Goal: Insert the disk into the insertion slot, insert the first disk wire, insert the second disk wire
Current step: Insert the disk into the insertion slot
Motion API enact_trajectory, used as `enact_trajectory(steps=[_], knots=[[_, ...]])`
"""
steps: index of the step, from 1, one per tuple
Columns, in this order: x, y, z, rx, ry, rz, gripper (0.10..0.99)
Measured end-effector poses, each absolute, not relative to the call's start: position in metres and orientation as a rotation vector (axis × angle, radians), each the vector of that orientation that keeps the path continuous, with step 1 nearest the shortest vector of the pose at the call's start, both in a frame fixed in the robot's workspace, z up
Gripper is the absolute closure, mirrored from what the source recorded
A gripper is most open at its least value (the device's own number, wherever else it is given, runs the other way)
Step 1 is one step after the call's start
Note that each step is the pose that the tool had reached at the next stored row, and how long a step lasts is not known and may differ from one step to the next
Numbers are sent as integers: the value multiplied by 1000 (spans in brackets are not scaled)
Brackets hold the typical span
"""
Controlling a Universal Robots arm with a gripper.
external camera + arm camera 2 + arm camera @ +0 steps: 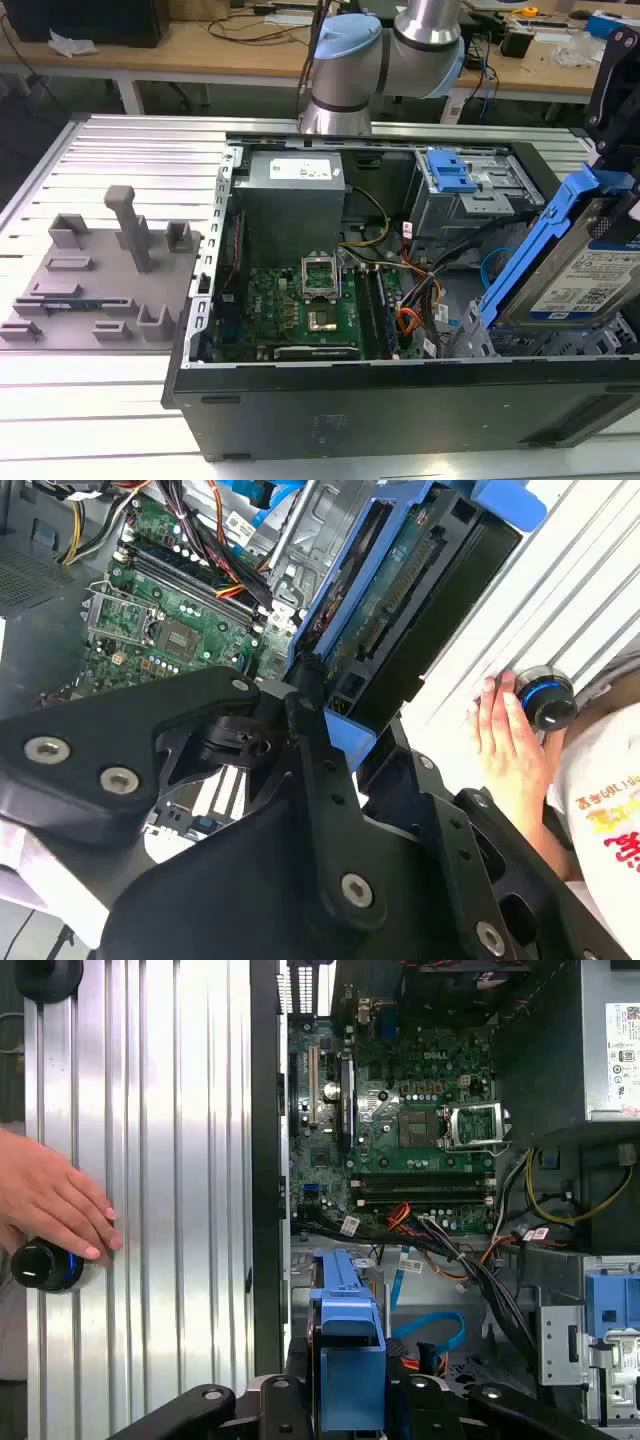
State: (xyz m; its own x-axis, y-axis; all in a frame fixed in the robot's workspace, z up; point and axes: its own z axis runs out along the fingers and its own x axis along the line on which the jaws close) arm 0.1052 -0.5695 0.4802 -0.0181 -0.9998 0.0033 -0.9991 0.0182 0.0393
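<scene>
My gripper (348,718) is clamped on the disk (578,272) by its blue frame, holding it tilted over the three o'clock end of the open computer case (400,410) in the exterior view, just above the perforated drive cage (478,335). Deeper inside, the motherboard (300,300) lies near the centre, with the power supply (290,190) toward eleven o'clock.

Both wrist views above motherboard (400,1090)

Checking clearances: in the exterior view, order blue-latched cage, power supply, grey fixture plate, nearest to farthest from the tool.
1. Blue-latched cage, the exterior view's right.
2. Power supply, mid-view.
3. Grey fixture plate, the exterior view's left.
</scene>
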Motion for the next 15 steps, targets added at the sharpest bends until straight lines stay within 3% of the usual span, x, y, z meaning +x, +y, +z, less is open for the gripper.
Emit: enact_trajectory(steps=[10, 15], knots=[[105, -570, 480, 2181, -2221, -41, 722], [105, -570, 480, 2205, -2240, -91, 722]])
